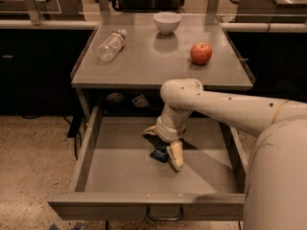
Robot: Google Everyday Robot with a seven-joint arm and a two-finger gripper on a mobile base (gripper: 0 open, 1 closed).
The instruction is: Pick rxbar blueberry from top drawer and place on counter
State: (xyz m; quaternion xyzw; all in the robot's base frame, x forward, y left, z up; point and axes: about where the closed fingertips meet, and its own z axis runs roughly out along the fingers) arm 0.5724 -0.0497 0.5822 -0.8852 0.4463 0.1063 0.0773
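- The wide, shallow grey metal top drawer (88,150) stands pulled fully out toward the near side. Its whole floor lies open from above, so the cream-white robot arm (216,105) can come down into it from the right.
- The small, flat, dark navy-blue rxbar blueberry (159,153) is in the middle of the drawer. It seems to sit a little tilted rather than flat on the floor.
- The pale two-fingered claw (163,144) is down in the drawer, right at the bar, with its wrist turned downward. That pose suits a thin, flat thing best taken from above.
- The claw is not clenched on the bar but only set about it, with its fingers open.
- The flat grey metal desk (153,63) lies directly above and beyond the drawer. A lift and a short carry to the far side should be enough to set the bar down.
- On the desk, a clear plastic bottle (111,44) lies on its side at the far left. A white round bowl (167,22) stands at the far middle, and a red apple (201,53) is to the right.
- These three leave a bare stretch along the near middle of the desk. I judge that the likely spot for the bar.
- The task looks to be at the grasping step, with the bar in the drawer and not yet on the desk.
- A slick wrapper may slip from a shallow hold, and the desk's near edge overhangs the way up.
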